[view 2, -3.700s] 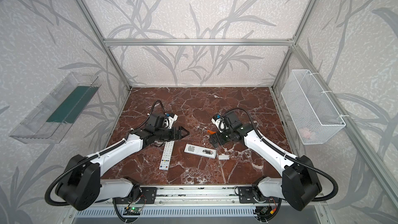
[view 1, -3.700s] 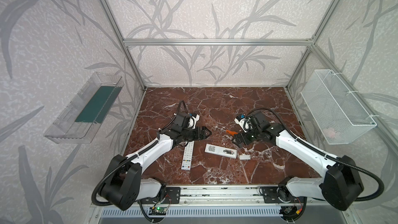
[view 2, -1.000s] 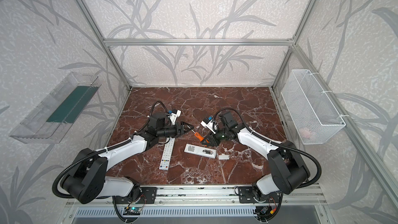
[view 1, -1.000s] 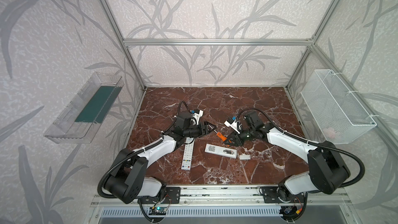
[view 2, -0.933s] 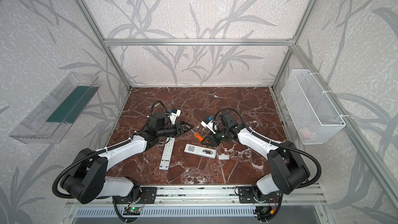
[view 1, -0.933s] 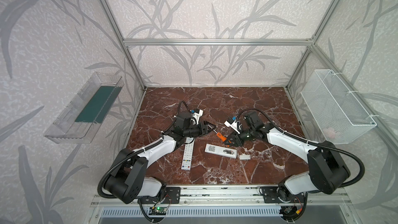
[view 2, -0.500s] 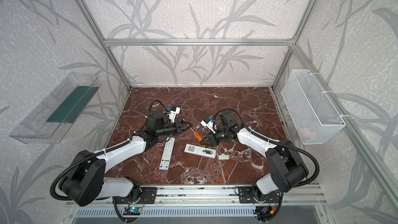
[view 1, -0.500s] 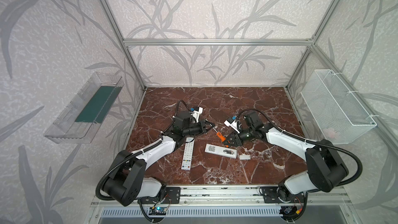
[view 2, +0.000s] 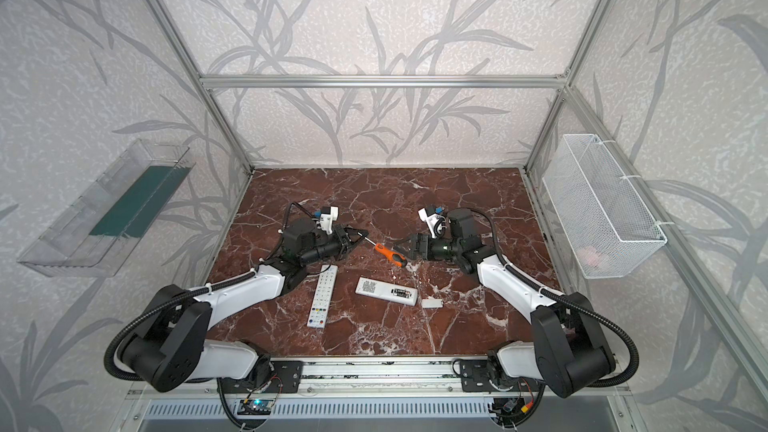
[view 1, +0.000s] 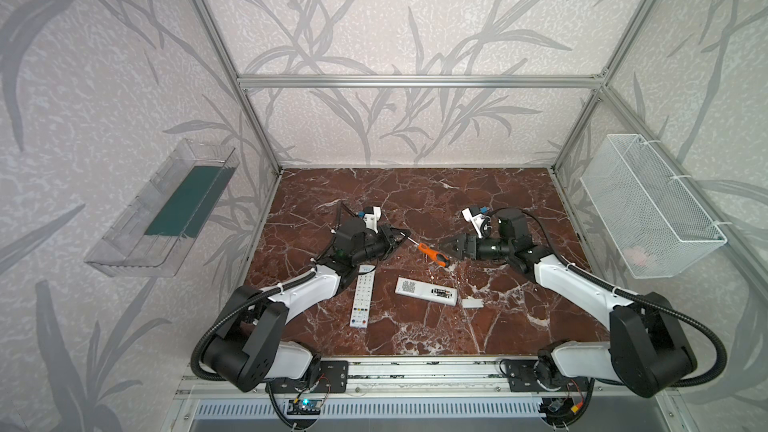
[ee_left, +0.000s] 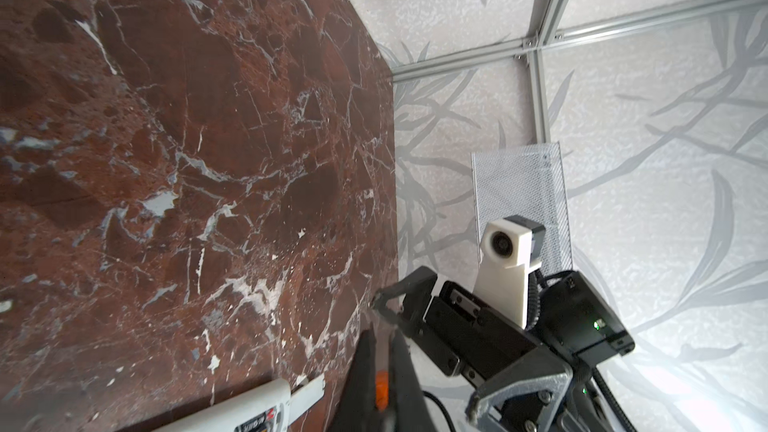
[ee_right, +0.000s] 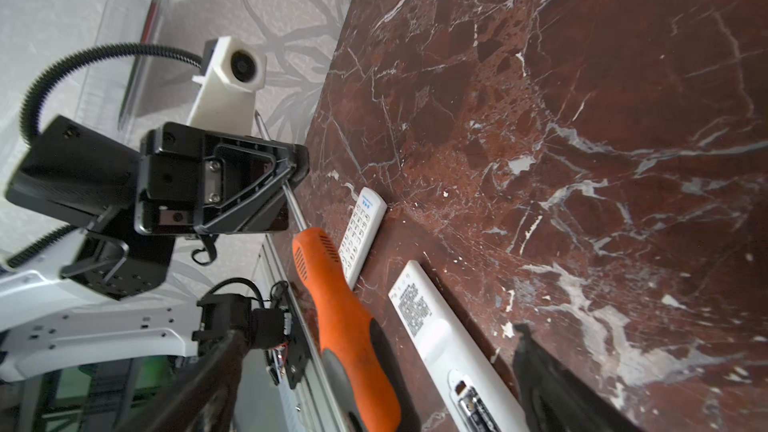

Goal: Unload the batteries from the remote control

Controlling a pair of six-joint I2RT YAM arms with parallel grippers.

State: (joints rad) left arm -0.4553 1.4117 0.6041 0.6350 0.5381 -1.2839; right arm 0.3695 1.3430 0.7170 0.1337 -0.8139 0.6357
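Left claw [view 1: 401, 236]: clamped on the screwdriver [view 1: 431, 253] shaft.
Right claw [view 1: 448, 248]: jaws spread wide either side of the handle's end, gripping nothing.
Batteries [view 1: 442, 293]: in the remote [view 1: 411, 287] bay, uncovered, on the table [view 1: 415, 201]; nearer the camera than both claws, touching neither.

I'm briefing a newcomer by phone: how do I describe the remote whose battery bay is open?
On the red marble table, look at the middle of its front half. Of two white remotes there, the face-down remote has a printed label and batteries showing; the other remote shows buttons.
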